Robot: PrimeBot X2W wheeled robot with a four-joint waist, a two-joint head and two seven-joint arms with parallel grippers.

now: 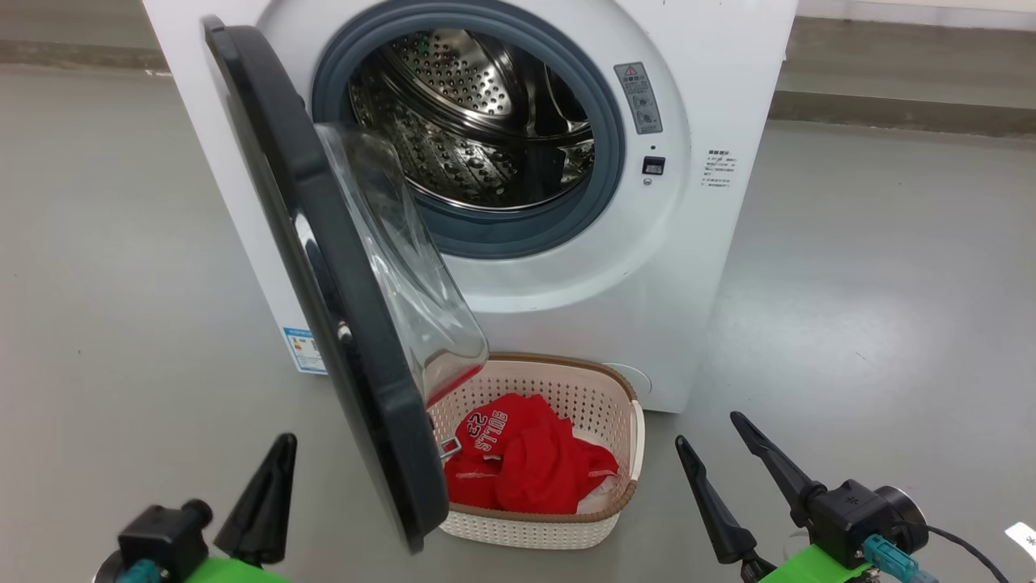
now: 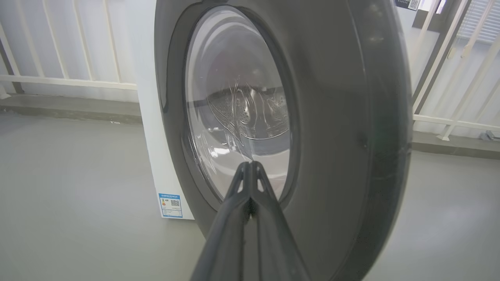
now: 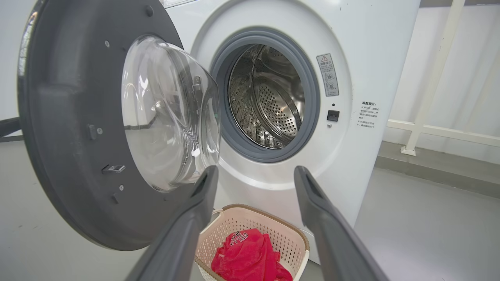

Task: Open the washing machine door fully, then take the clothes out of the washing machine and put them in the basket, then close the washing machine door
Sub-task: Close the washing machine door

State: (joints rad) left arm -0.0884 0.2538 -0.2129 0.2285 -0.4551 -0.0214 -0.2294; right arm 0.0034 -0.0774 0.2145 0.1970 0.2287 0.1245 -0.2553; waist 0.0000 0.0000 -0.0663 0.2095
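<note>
We see the clothes (image 1: 526,461) heaped in the basket (image 1: 634,421) at the foot of the washing machine (image 1: 712,81). Its drum (image 1: 477,121) looks bare, and the washing machine door (image 1: 324,283) stands swung out from its front. Our left gripper (image 2: 250,166), fingers pressed together, faces the door's outer side; our right gripper (image 1: 708,431) hangs spread. Only the closing is left.

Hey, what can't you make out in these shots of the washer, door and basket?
Head view: left end of the basket, hidden behind the washing machine door.
Right wrist view: near side of the basket and part of the clothes, cut off by the bottom edge.
Left wrist view: whether the shut left gripper touches the door glass.
Head view: print on the warning label, too small.
</note>
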